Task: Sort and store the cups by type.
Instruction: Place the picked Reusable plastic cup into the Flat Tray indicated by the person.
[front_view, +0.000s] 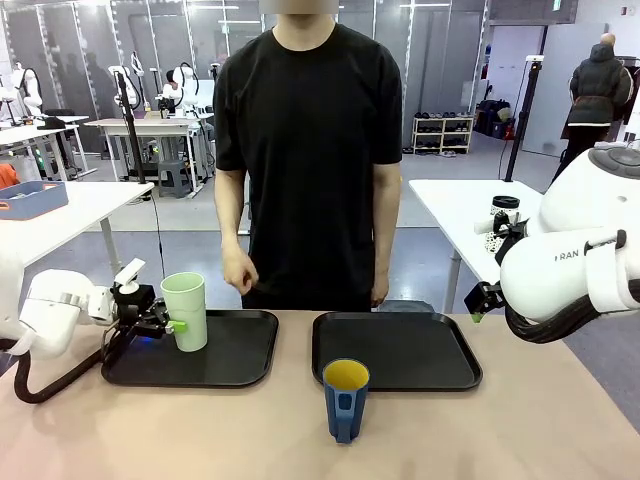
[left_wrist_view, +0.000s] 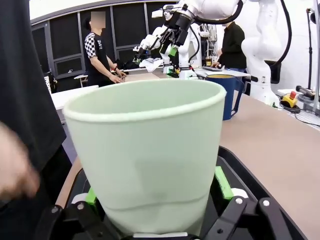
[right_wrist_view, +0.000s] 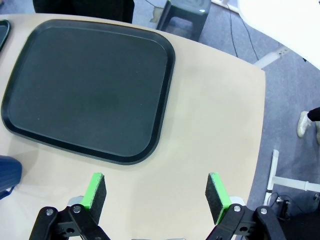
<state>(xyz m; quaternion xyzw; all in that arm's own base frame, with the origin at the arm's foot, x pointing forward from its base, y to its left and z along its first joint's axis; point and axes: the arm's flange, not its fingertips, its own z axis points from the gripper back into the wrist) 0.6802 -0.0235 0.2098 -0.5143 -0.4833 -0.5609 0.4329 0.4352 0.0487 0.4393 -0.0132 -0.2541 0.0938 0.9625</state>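
On the left tray (front_view: 250, 365) the green cup (front_view: 185, 310) is stood upright, clasped low by the left end effector (front_view: 170, 325); release is judged due next. Before the trays, the blue cup (front_view: 345, 400) is seen on the bench (front_view: 520, 430); the right end effector (right_wrist_view: 156, 197) is held open.

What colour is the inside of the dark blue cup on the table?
Yellow. The dark blue cup shows its inside best in the front view.

The front camera looks across the table (front_view: 560, 430) at the person (front_view: 310, 150); the left wrist camera sits level and very close to the green cup (left_wrist_view: 145, 155); the right wrist camera looks down from high on the right tray (right_wrist_view: 90, 90); all three catch the blue cup (front_view: 345, 400).
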